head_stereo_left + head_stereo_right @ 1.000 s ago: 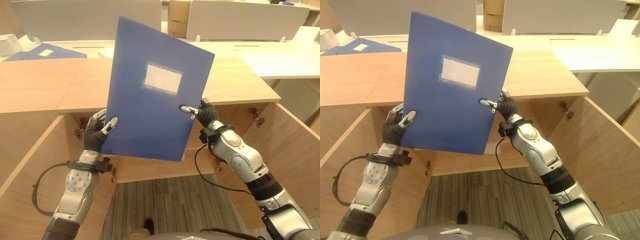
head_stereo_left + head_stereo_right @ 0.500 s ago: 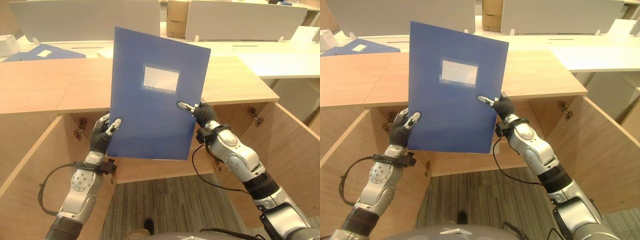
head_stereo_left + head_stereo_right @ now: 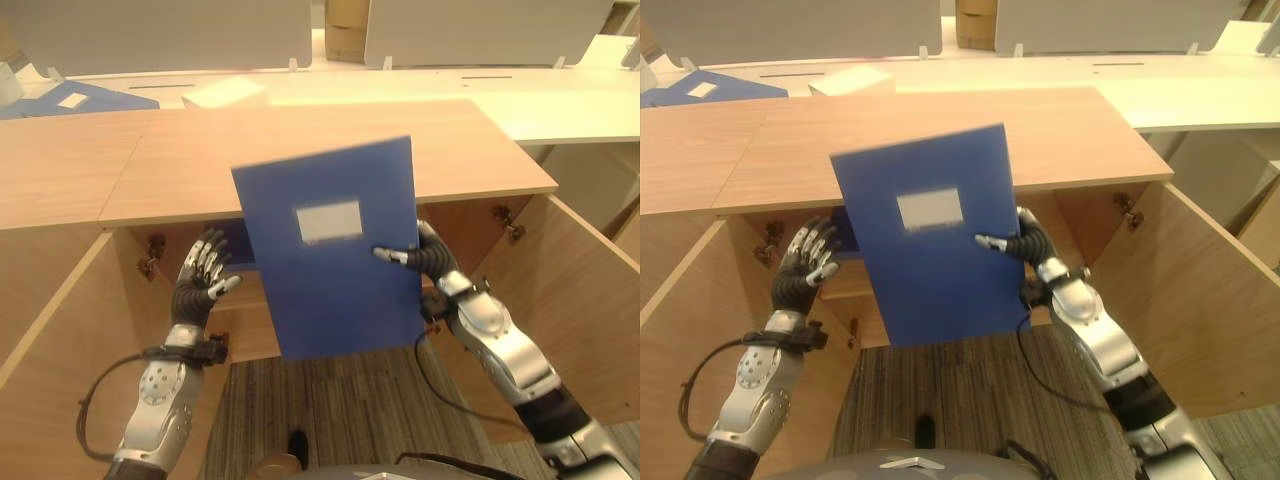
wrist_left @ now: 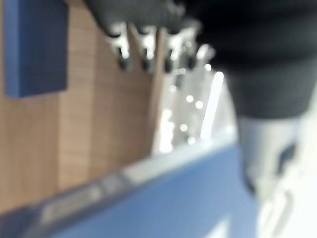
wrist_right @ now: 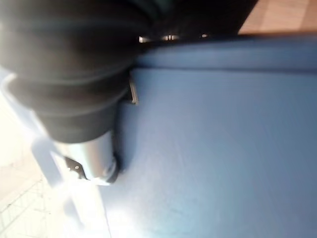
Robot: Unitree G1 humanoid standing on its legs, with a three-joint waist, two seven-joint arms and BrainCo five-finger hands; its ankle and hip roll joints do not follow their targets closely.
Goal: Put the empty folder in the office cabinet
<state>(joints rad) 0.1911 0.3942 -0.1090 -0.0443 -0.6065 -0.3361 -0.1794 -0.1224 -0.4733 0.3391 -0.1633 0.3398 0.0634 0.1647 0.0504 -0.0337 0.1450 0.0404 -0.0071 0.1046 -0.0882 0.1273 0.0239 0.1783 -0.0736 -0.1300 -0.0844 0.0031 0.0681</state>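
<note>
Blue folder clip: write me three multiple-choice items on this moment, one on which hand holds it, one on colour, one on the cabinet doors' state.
1. Which hand holds the blue folder?
A. the left hand alone
B. the right hand
C. neither hand

2. What colour is the label on the folder's cover?
A. red
B. pale grey-white
C. green

3. How do the cabinet doors stand?
A. both swung open
B. both closed
C. taken off and laid on the floor

Answers:
1. B: the right hand pinches the folder's edge with its thumb on the cover, while the left hand stands apart from the folder with its fingers spread.
2. B: the rectangle on the cover is pale against the blue.
3. A: the doors angle outward on either side, and the cabinet's inside shows under the wooden top.
</note>
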